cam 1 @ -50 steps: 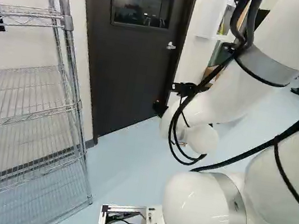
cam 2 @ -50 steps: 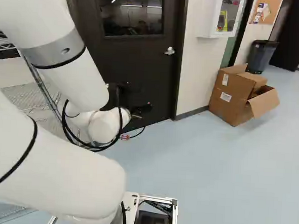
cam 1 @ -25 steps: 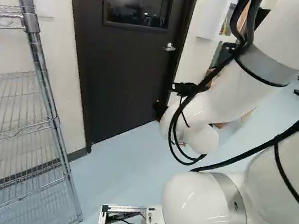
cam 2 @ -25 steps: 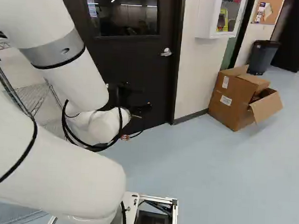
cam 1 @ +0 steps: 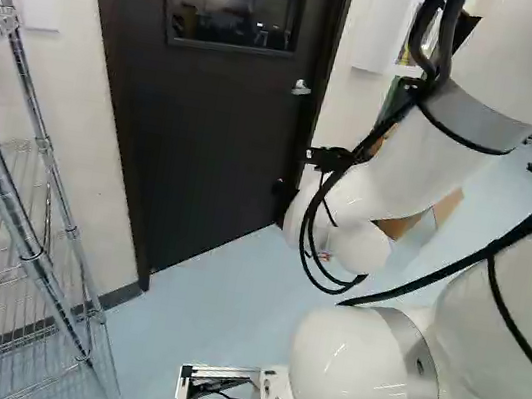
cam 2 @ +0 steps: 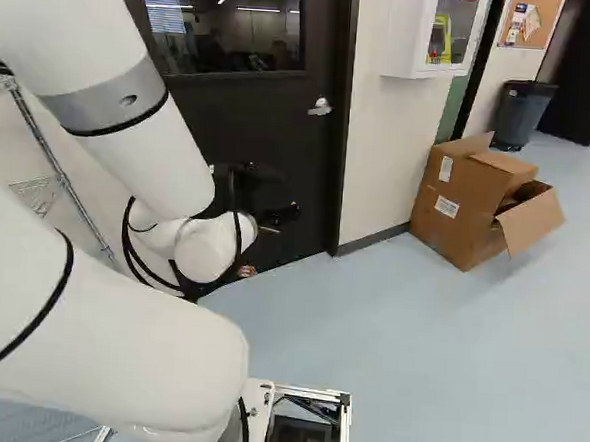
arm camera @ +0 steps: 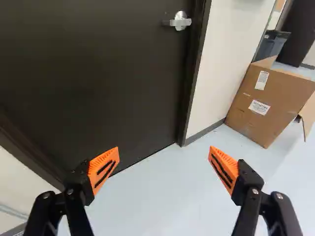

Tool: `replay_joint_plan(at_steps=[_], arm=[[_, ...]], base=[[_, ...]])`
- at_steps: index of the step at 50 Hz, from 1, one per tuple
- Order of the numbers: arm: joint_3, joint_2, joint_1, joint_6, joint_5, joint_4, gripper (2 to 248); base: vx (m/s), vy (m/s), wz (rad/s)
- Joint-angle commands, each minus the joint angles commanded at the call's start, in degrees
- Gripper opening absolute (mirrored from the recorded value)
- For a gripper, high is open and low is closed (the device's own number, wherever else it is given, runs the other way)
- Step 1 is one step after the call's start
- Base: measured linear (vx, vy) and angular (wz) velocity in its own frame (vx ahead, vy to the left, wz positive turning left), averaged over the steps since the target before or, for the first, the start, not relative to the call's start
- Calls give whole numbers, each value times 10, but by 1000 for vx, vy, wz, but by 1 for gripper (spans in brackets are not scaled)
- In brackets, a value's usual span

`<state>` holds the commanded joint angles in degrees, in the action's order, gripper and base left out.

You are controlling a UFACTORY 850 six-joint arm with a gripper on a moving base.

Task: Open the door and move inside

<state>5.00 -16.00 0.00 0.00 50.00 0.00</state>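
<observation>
Closed door ahead, with my gripper (cam 2: 266,241) spread wide and holding nothing.
By my wrist view, taking the gripper as the clock's centre, the dark door (arm camera: 98,78) filled eleven to twelve o'clock and sat closed in its frame. Its silver handle (arm camera: 181,21) was just past twelve, well apart from my fingers, whose orange pads (arm camera: 104,169) stood far apart with only pale floor (arm camera: 162,196) showing between them. An open-flapped cardboard box (arm camera: 275,103) sat at two, against the wall (arm camera: 224,59). I had the wire shelf (cam 1: 17,271) around eight o'clock in the left base view, and the dark bin (cam 2: 522,113) at two in the right one.
</observation>
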Motion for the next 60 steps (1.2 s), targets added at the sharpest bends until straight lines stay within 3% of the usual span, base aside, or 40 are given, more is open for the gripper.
replay_joint_plan(at_steps=[60], arm=[[0,0,0,0,0,0,247]], base=[[211,-3,-4]])
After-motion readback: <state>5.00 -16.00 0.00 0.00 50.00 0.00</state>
